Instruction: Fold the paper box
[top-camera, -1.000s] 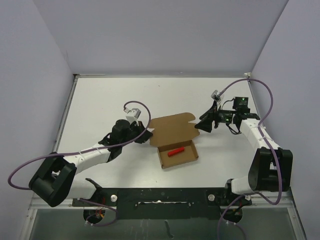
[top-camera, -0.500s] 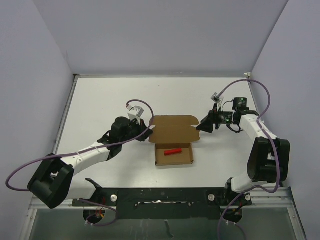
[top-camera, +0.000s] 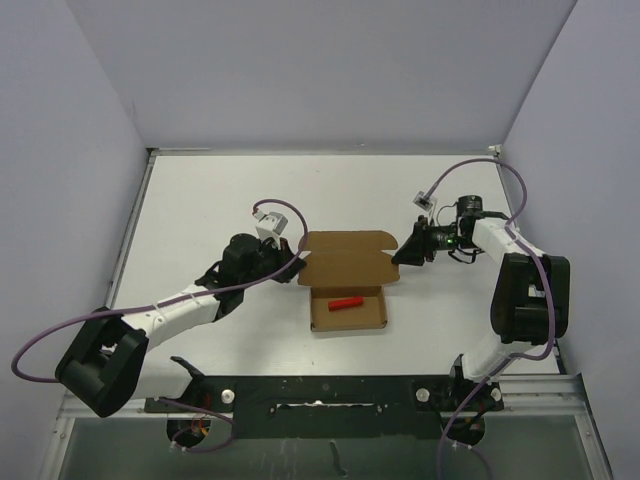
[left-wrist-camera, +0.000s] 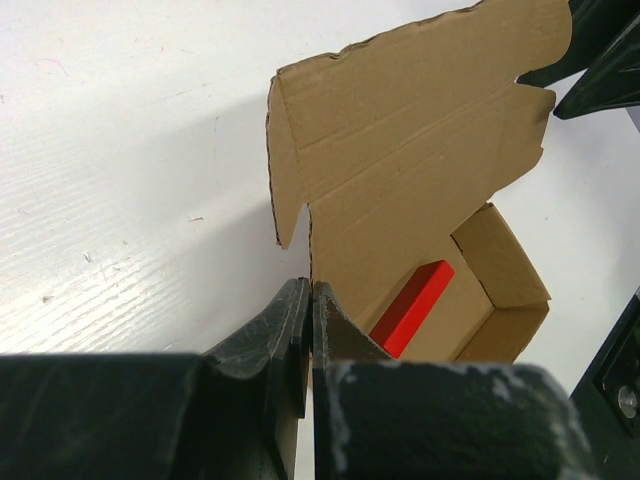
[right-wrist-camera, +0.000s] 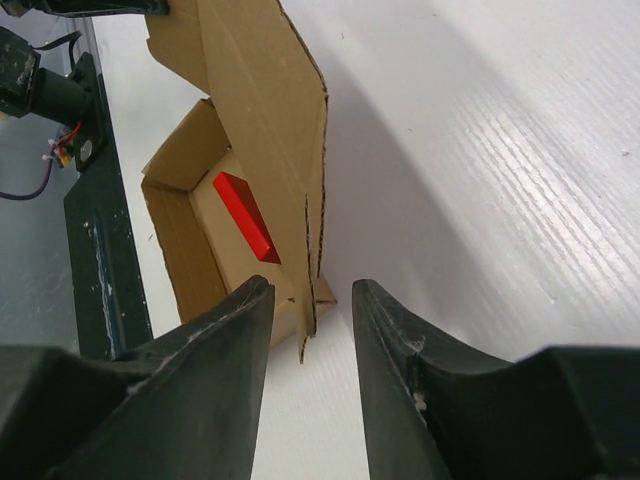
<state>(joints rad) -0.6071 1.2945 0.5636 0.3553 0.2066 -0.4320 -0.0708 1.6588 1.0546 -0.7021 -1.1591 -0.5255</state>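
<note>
The brown paper box lies at the table's middle, its lid standing open at the back and its shallow tray in front. A small red block lies in the tray. My left gripper is shut on the lid's left edge, partway up; in the left wrist view its jaws pinch the thin cardboard of the lid. My right gripper is open at the lid's right side. In the right wrist view the lid's side flap stands just ahead of the open gripper, untouched.
The red block also shows in the left wrist view and in the right wrist view. White table with grey walls behind and at both sides. A black rail runs along the near edge.
The box has turned from a tilt to square with the table edge and shifted slightly left, held by my left gripper. My right gripper has come down and partly closed at the lid's right flap.
</note>
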